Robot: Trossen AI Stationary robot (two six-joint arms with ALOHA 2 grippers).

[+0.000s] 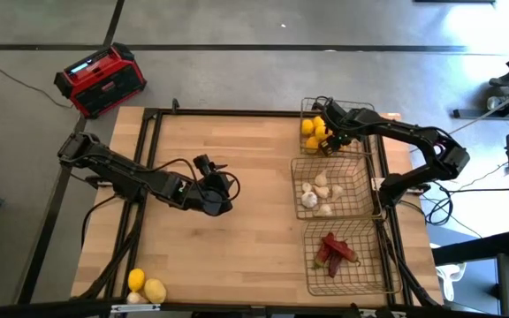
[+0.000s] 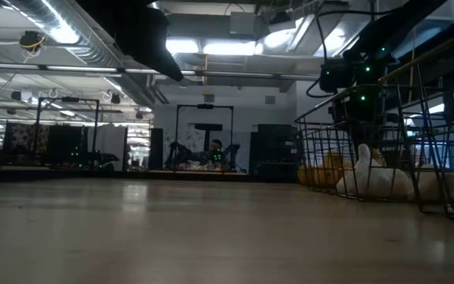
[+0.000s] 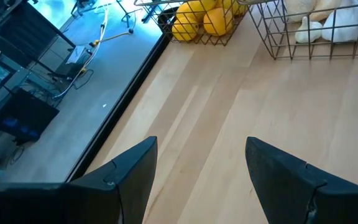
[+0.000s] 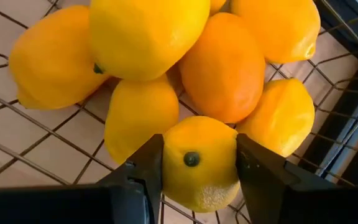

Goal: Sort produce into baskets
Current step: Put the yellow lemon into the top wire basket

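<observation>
Lemon [image 4: 194,163] sits pinched in the right tool [image 4: 194,165] above the far-corner basket [image 1: 312,106], poised for release; left tool [image 3: 201,177] waits spread mid-desk.

In the high view the counter [image 1: 237,256] fills the middle of the frame. Three baskets stand in a column along its right side: the upper basket [image 1: 366,117] holds lemons [image 1: 313,134], the middle basket [image 1: 360,196] holds garlic bulbs [image 1: 316,194], and the lower basket [image 1: 369,278] holds chili peppers [image 1: 335,251]. One more lemon and a potato lie at the counter's lower left corner. A radio [image 1: 101,79] sits on the floor beyond the upper left corner. The left claw [image 1: 212,166] sits over the counter left of centre, well apart from the baskets. The right claw [image 1: 325,141] is in the upper basket, its fingers either side of one lemon [image 4: 197,163] among the pile.
</observation>
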